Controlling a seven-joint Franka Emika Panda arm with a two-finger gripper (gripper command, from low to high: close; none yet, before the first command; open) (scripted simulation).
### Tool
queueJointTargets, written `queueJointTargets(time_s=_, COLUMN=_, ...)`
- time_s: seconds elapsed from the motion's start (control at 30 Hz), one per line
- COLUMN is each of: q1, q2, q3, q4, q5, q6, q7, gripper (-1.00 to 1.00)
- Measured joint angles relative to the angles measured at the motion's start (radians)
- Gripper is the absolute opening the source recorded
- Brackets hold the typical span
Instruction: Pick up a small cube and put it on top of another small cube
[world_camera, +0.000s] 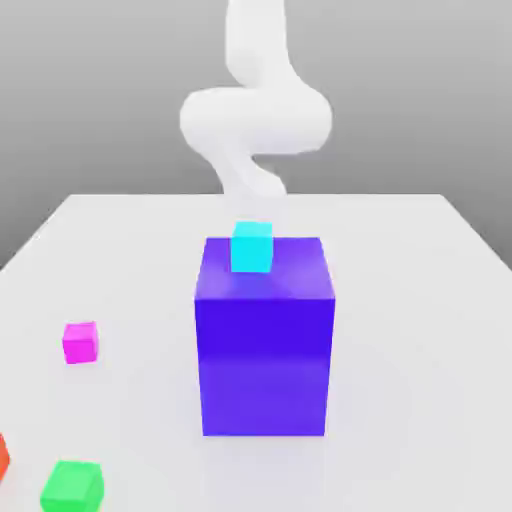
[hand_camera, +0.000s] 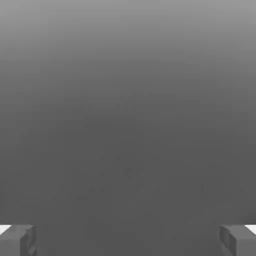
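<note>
Claw (hand_camera: 128, 240) wide open, nothing held!
Pink cube (world_camera: 80, 343) on tabletop (world_camera: 420, 350), ext. view's left; cyan cube (world_camera: 252, 247) atop big blue block (world_camera: 265, 340).

The claw (hand_camera: 128, 241) is open, its two gray fingertips (hand_camera: 235, 240) well apart from each other, with nothing held between them. Small white patches lie beside the outer sides of the fingertips. Around and between them spreads a plain gray expanse, lighter along one edge and darker elsewhere; what surface it is cannot be told.
</note>
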Motion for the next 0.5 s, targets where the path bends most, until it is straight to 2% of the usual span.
queueJointTargets(time_s=0.5, q1=-0.384, q2=0.432, q3=-0.155, q4=-0.312, q5=-0.096, q6=0.311, q7=0.3, gripper=0.0)
